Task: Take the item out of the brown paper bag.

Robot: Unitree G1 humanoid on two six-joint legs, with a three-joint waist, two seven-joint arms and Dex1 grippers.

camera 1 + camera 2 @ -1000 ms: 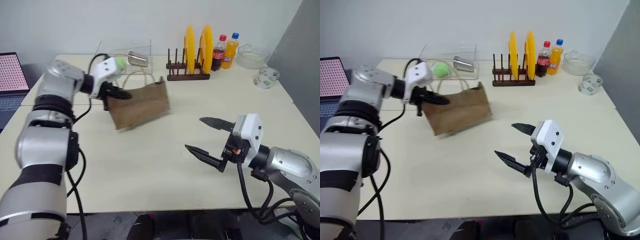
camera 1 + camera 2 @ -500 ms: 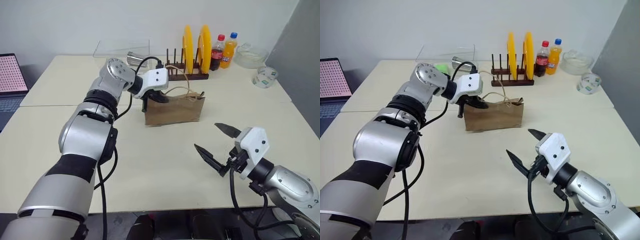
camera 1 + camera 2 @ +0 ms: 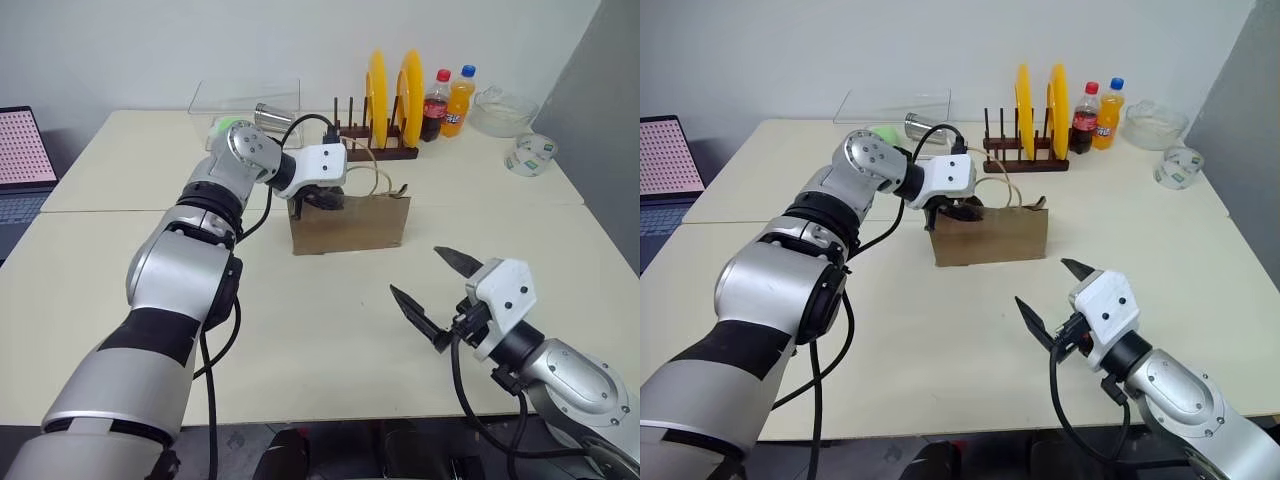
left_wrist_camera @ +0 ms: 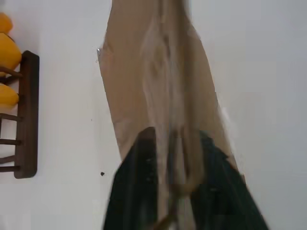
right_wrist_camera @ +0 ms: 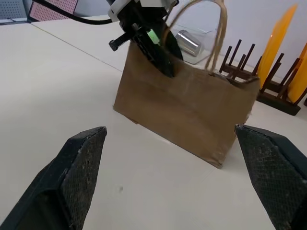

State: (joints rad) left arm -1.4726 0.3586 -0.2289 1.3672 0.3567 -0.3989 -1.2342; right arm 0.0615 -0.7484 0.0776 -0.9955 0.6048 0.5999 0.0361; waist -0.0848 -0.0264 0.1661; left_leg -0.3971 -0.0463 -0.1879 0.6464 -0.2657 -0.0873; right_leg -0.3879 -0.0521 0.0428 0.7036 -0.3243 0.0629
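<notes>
I judged the job barely begun: the brown paper bag [image 3: 350,222] stood upright near the middle of the surface [image 3: 300,330], a little toward its far edge and just in front of the wooden rack [image 3: 375,150] with its yellow plates [image 3: 395,88], and the item was nowhere to be seen, so I took it to be inside the bag, though I could not confirm that. My left hand [image 3: 322,197] was at the bag's top corner on the left side, its black fingers [image 4: 139,191] straddling the paper rim; I could not tell whether they were pinching it or had slackened. My right hand [image 3: 437,291] hung above the near right part of the surface, well apart from the bag, fingers spread wide and holding nothing. Reaching in and lifting the item out was all left to do. The right wrist view gave me the bag's broad face and both loop handles [image 5: 206,28] arching up, with the left hand at its rim; the left wrist view looked down along the bag's upper edge, blurred, and did not show me the inside.
</notes>
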